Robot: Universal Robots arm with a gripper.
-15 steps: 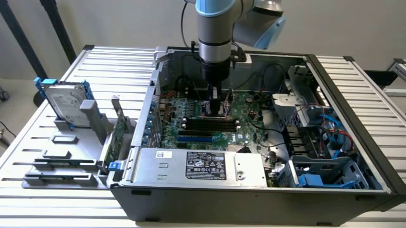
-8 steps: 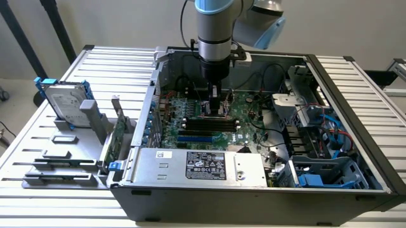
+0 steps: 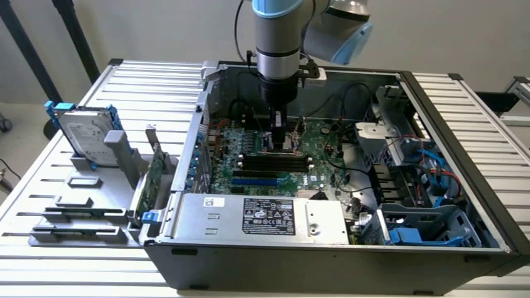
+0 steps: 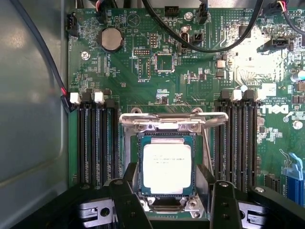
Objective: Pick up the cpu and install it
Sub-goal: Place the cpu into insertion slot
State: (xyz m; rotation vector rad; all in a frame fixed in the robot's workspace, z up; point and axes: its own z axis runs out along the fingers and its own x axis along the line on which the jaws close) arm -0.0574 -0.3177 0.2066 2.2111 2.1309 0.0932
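The ribbed tabletop [image 3: 463, 105] carries the open computer case [image 3: 331, 261], lying on its side. In the exterior view the arm reaches straight down into it, the tool [image 3: 282, 139] low over the green motherboard [image 3: 248, 158]. The wrist view gives the close detail (the arm blocks that spot from outside): the cpu [image 4: 167, 164] lies flat in its socket, with the black fingers [image 4: 127, 202] spread wide either side, pinching it.

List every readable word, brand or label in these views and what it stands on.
"DELL": on the motherboard.
Print on the cpu: too faint to read.
Black label on the silver box: too small to read.
Label on the hard drive: blurred.
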